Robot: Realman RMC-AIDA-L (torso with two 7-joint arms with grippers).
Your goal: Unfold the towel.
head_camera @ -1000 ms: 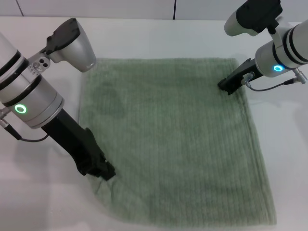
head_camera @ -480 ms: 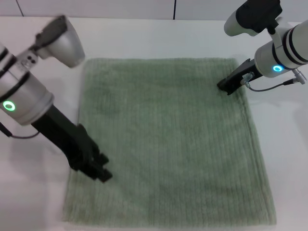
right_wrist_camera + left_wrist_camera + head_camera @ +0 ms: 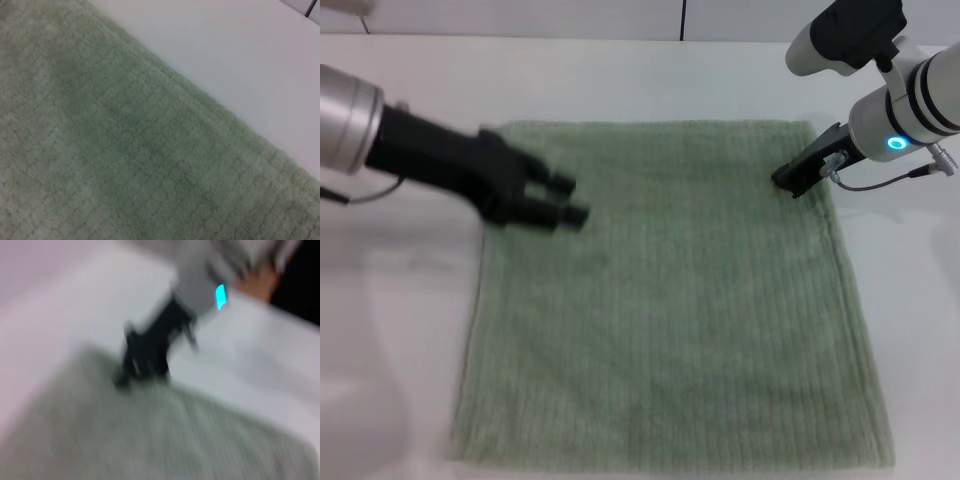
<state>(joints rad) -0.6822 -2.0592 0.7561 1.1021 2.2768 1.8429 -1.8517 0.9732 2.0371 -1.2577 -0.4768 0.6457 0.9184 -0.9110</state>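
On the white table (image 3: pixel 640 70), towel (image 3: pixel 670 310) flat, long axis front-to-back, left tool (image 3: pixel 565 198) spread above it, right tool (image 3: pixel 790 182) grip unclear.

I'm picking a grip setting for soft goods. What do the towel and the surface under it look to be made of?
The towel looks like sage-green terry cloth: a fuzzy, looped pile crossed by fine ribbed lines, matte, with a thicker hemmed edge plain in the right wrist view. The table looks like a smooth white hard top, perhaps laminate; the look alone leaves that open. It shows no texture and only soft shadows.
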